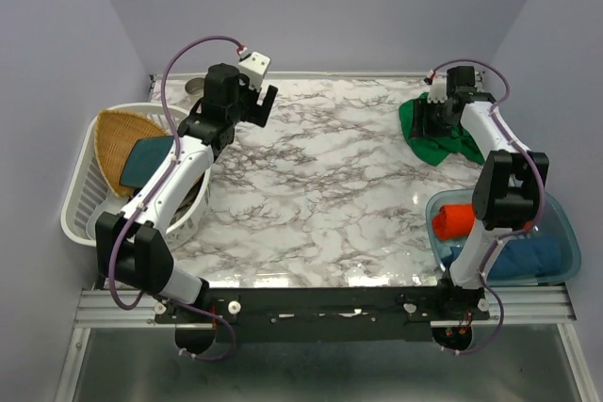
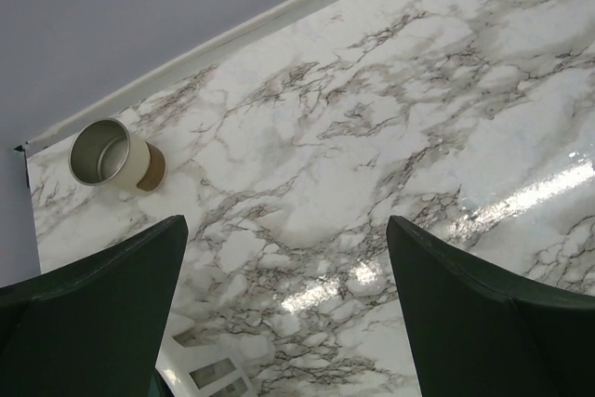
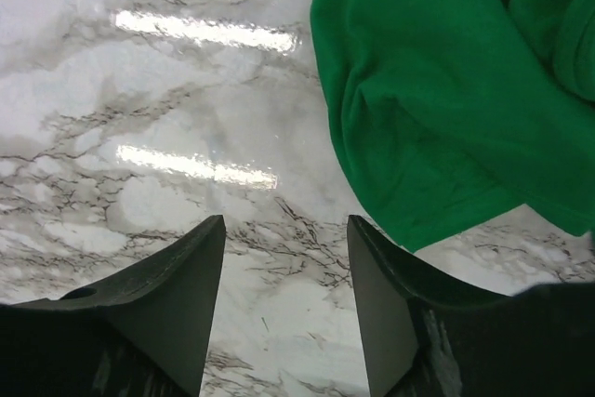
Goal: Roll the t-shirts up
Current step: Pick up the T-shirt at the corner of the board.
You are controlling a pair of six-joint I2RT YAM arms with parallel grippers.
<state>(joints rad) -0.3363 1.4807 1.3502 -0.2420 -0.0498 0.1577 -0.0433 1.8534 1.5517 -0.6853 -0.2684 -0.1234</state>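
A bright green t-shirt (image 1: 443, 138) lies crumpled at the table's far right; in the right wrist view it (image 3: 446, 90) fills the upper right. My right gripper (image 1: 436, 120) (image 3: 286, 222) hovers over its left edge, open, with only bare marble between the fingers. An orange-red bundle (image 1: 455, 218) and a blue bundle (image 1: 523, 259) sit in a clear bin at the near right. My left gripper (image 1: 260, 105) (image 2: 286, 220) hangs wide open above the far left of the table, holding nothing.
The clear plastic bin (image 1: 568, 237) stands beside the right arm. A white basket (image 1: 80, 204) at the left holds a tan wicker tray (image 1: 118, 138) and a dark teal plate (image 1: 151, 159). A metal cup (image 2: 112, 153) stands near the back left corner.
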